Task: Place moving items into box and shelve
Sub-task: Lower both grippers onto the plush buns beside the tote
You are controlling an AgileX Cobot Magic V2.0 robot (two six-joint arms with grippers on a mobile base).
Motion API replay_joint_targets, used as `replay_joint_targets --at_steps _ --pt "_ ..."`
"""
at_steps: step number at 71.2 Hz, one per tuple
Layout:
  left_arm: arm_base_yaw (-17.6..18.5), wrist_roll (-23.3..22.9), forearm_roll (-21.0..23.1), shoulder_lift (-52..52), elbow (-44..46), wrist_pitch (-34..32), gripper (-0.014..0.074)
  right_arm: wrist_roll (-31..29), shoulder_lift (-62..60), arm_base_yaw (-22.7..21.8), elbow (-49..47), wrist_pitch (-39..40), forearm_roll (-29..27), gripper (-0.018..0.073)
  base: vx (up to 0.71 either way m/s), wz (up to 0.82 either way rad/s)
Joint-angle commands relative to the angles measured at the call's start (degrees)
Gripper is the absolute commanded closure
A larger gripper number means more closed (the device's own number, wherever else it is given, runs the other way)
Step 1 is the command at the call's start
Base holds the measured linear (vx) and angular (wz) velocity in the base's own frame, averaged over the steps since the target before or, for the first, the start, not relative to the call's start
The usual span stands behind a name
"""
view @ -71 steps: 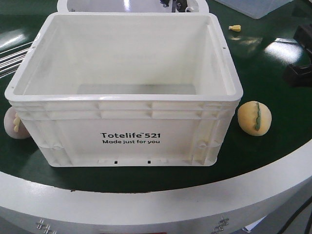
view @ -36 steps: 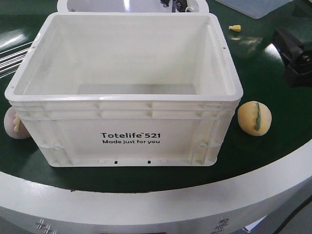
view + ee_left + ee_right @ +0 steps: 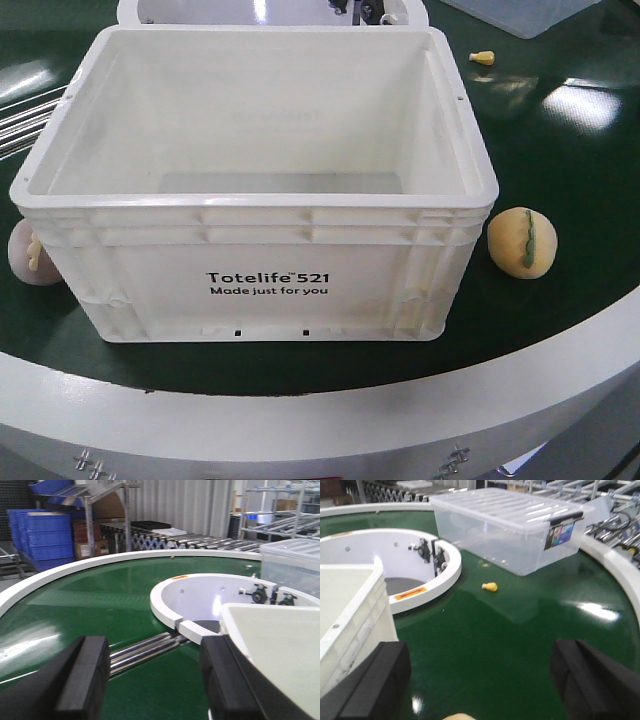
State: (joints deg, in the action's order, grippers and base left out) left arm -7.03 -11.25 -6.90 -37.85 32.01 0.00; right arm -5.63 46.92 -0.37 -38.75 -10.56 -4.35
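Yellow-orange ball w/ green stripe [image 3: 522, 241] sits on green surface [image 3: 570, 150] just beside white Totelife tote [image 3: 260, 270], on its right. Pinkish ball [image 3: 28, 255] at tote's left, partly hidden by its corner. Tote upright, open-topped. Left claw [image 3: 152, 680]: fingers apart, near tote's corner. Right claw [image 3: 482, 680]: fingers wide apart over surface; clear lidded bin [image 3: 510, 525] beyond.

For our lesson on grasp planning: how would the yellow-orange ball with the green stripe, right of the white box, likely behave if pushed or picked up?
Being round, the yellow-orange ball would probably roll if nudged on the glossy green surface. It stands free beside the white box, so little would check it. Its matt skin suggests decent grip.
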Motion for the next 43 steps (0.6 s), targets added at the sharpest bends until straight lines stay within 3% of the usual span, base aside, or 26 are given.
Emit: replay_joint_targets --at_steps 1,23,43 --pt "-0.7 -1.0 0.2 -0.9 3.1 -4.6 0.0079 -0.2 1.7 0.1 -4.6 1.9 -1.1 -0.0037 0.00 0.00" --pt "-0.7 -1.0 0.2 -6.1 9.9 -4.1 0.0079 -0.3 17.6 0.1 -18.7 -8.8 -5.8 -0.0034 0.00 0.00" --pt "-0.7 -1.0 0.2 -6.7 10.2 -3.9 0.0079 -0.5 31.6 0.1 -19.7 -14.3 -10.8 -0.0034 0.00 0.00"
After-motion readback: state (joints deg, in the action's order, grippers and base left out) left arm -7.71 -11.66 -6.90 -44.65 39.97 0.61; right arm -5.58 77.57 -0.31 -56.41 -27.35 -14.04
